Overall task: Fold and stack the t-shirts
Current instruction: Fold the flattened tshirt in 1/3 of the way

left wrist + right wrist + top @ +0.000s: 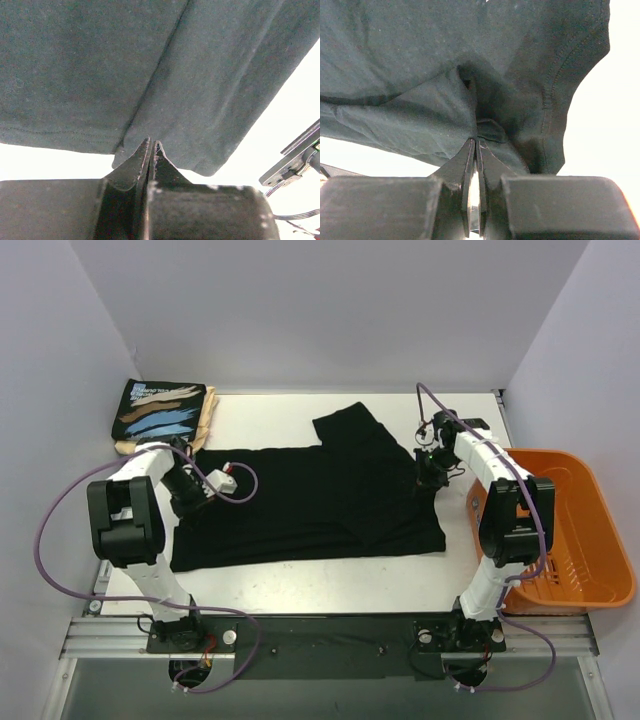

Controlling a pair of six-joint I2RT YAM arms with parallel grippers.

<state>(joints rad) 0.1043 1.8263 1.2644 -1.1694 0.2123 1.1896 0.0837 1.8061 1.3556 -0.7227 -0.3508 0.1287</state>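
A plain black t-shirt (310, 495) lies spread across the middle of the white table, with one sleeve sticking up toward the back. My left gripper (190, 483) is at its left edge, with jaws shut and empty by the hem, as the left wrist view (151, 142) shows. My right gripper (428, 472) is at the shirt's right edge. Its jaws are shut on bunched black cloth near a stitched sleeve hem in the right wrist view (476, 141). The folded print t-shirt (160, 410) lies on the cream one (207, 418) at the back left.
An orange plastic basket (600, 520) stands at the right edge of the table, close to the right arm. White walls close in the back and both sides. Bare table (300, 575) shows in front of the black shirt.
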